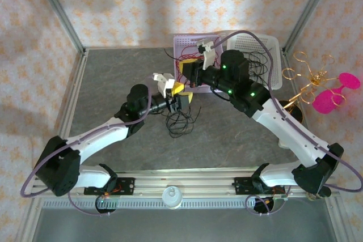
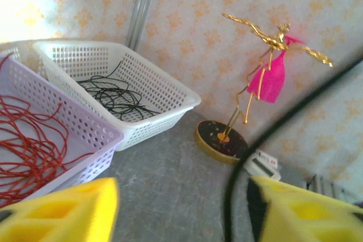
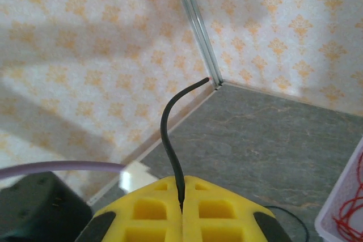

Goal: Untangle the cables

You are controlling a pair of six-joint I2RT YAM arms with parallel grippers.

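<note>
A loose bunch of black cables (image 1: 180,120) lies on the grey table just below my left gripper (image 1: 180,93). In the left wrist view that gripper (image 2: 181,216) is open, and one black cable (image 2: 233,196) runs up between its yellow fingers, close to the right finger (image 2: 306,211). My right gripper (image 1: 186,67) hovers over the purple basket. It (image 3: 182,199) is shut on a black cable (image 3: 169,123), whose free end curls up out of the pads. Red cables (image 2: 28,145) lie in the purple basket, and more black cables (image 2: 113,94) lie in the white basket.
The purple basket (image 1: 180,42) and the white basket (image 1: 271,43) stand side by side at the back of the table. A gold wire stand with pink pieces (image 1: 315,83) stands at the right, on a round dark base (image 2: 221,140). Patterned walls enclose the table.
</note>
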